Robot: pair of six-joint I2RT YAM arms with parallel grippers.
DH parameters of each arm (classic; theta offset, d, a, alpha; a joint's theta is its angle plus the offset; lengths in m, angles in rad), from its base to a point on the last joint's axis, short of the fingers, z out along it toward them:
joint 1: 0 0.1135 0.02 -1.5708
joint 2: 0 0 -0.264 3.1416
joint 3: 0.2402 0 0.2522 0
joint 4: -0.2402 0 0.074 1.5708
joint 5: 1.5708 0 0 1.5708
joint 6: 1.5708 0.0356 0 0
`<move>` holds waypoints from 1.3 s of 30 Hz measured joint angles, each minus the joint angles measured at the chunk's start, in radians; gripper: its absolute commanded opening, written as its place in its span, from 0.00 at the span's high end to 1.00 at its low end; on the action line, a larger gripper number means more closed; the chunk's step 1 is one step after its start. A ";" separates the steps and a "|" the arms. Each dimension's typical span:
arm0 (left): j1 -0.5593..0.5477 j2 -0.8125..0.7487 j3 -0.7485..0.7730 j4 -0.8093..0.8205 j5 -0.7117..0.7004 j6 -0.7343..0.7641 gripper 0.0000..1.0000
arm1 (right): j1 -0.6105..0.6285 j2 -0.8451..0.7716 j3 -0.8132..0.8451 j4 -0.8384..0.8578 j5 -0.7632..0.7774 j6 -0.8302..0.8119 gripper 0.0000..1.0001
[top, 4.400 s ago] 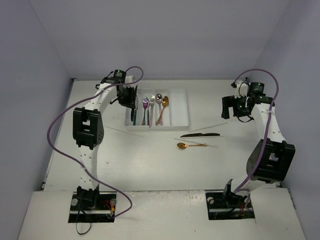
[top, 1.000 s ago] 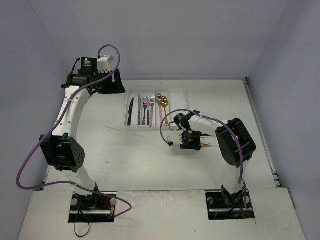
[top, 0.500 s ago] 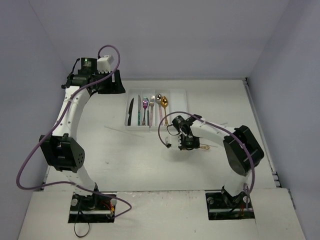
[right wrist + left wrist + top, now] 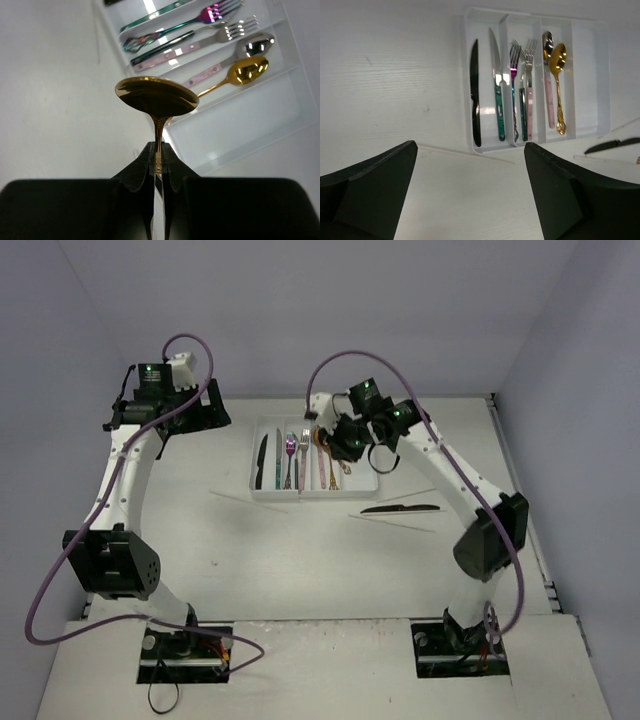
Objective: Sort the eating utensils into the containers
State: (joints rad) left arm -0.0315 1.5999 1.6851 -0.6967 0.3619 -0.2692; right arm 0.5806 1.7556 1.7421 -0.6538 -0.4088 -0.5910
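My right gripper [image 4: 159,151] is shut on the handle of a gold spoon [image 4: 156,96], bowl pointing away from me. It hangs over the right side of the white tray [image 4: 365,480], where the right gripper [image 4: 344,445] shows from above. The tray [image 4: 590,75] holds a black knife [image 4: 475,95], a teal-handled knife [image 4: 496,95], two forks [image 4: 520,90], a pink-handled spoon [image 4: 548,75] and another gold spoon [image 4: 558,85]. My left gripper [image 4: 470,170] stands open and empty, up beyond the tray's left end [image 4: 205,408].
A black knife [image 4: 400,508] lies on the table right of the tray's near end. Thin pale chopsticks lie near it [image 4: 395,523] and left of the tray's near end [image 4: 250,502]. The tray's rightmost compartment [image 4: 240,125] holds nothing.
My right gripper closed on the gold spoon on the table, lifted it and carried it up over the tray. The left arm shifted slightly left and its jaws opened wider.
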 measured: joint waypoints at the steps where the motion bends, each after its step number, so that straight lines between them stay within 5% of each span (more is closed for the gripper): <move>1: 0.010 -0.011 -0.007 0.005 -0.017 -0.012 0.13 | -0.030 0.049 0.038 0.028 -0.015 0.060 1.00; 13: 0.027 -0.112 -0.124 0.029 -0.174 -0.056 0.13 | -0.141 0.377 0.184 0.191 0.083 0.649 1.00; 26: 0.053 -0.151 -0.173 0.033 -0.218 -0.048 0.13 | -0.129 0.491 0.243 0.238 0.101 0.774 1.00; 28: 0.057 -0.151 -0.173 0.033 -0.222 -0.048 0.13 | -0.129 0.509 0.243 0.239 0.094 0.773 0.95; 33: 0.059 -0.151 -0.173 0.033 -0.223 -0.047 0.13 | -0.127 0.547 0.243 0.239 0.074 0.762 0.43; 39: 0.059 -0.151 -0.173 0.033 -0.222 -0.046 0.13 | -0.127 0.548 0.254 0.241 0.035 0.741 0.42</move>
State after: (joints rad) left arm 0.0273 1.4487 1.5120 -0.6636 0.1399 -0.3149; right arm 0.4531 2.3039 1.9966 -0.4124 -0.3740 0.1500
